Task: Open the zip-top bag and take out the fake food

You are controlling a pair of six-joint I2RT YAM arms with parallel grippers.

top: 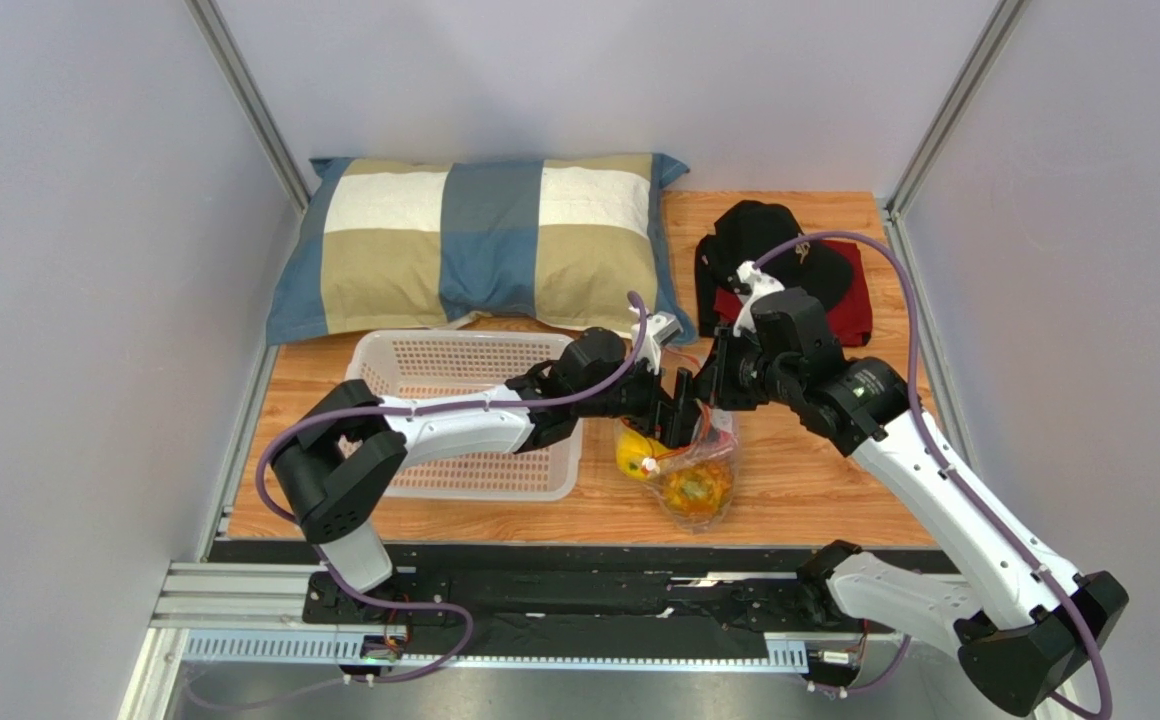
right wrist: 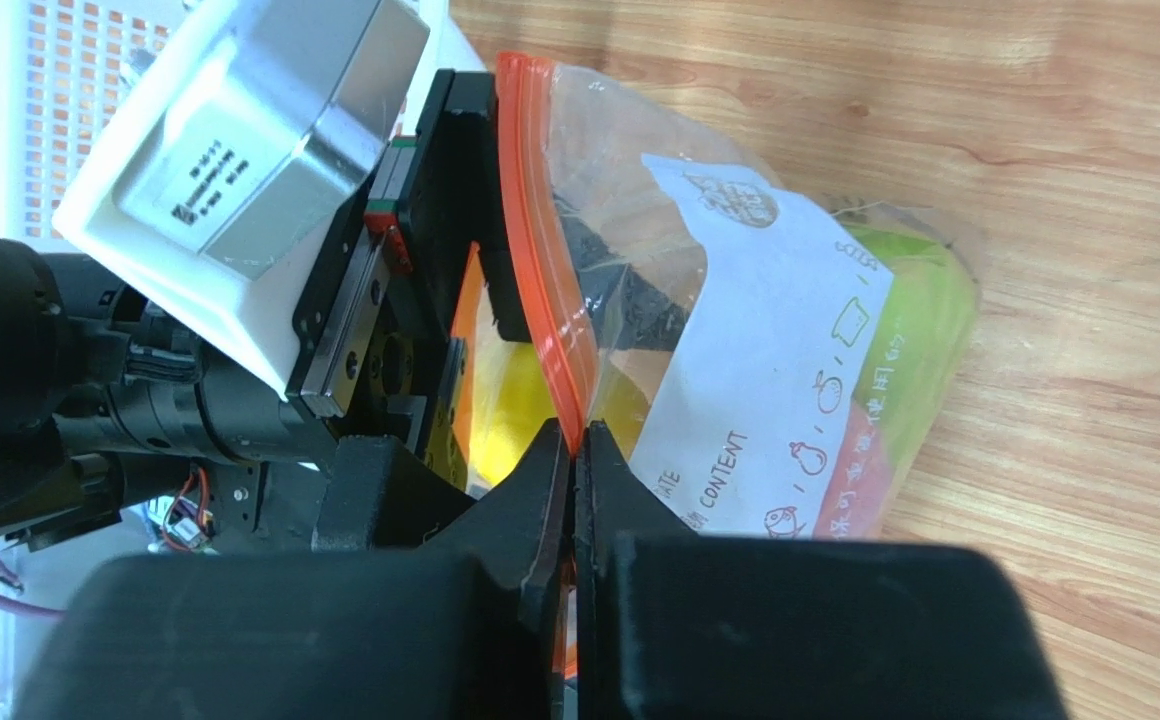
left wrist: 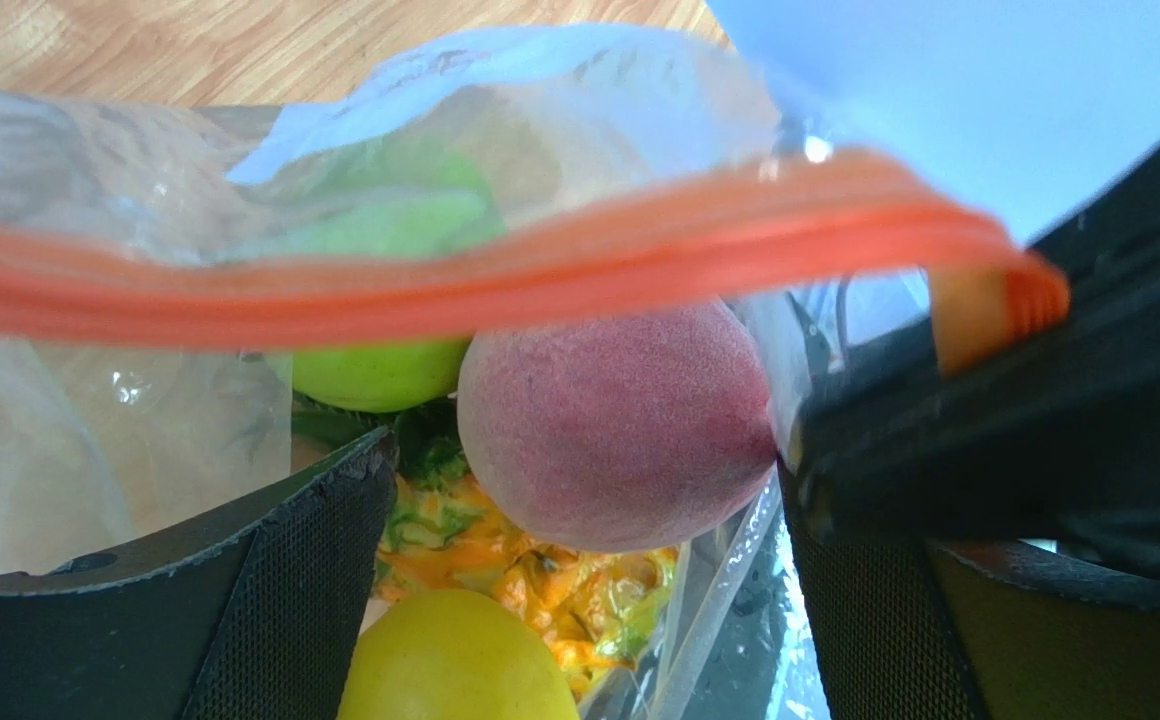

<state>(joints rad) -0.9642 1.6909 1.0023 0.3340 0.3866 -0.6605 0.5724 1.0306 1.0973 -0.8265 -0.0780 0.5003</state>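
**A:** Where was the zip-top bag (top: 696, 458)?
**B:** On the tabletop (top: 819, 503) beside the basket (top: 451, 360), right gripper (right wrist: 574, 495) pinched shut on its orange strip (right wrist: 541, 255).
**A:** And the left gripper (left wrist: 586, 450)?
**B:** Spread open, fingers (left wrist: 301, 585) flanking the fake food (left wrist: 616, 428).

Clear zip-top bag (left wrist: 90, 428) with orange strip (left wrist: 541, 267), pink-red peach (left wrist: 616, 428), checked pillow (top: 481, 240)

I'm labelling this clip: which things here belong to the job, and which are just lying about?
Job: zip-top bag, fake food, left pincer, right pincer.
Lying about: white basket, checked pillow, black cap, red cloth.
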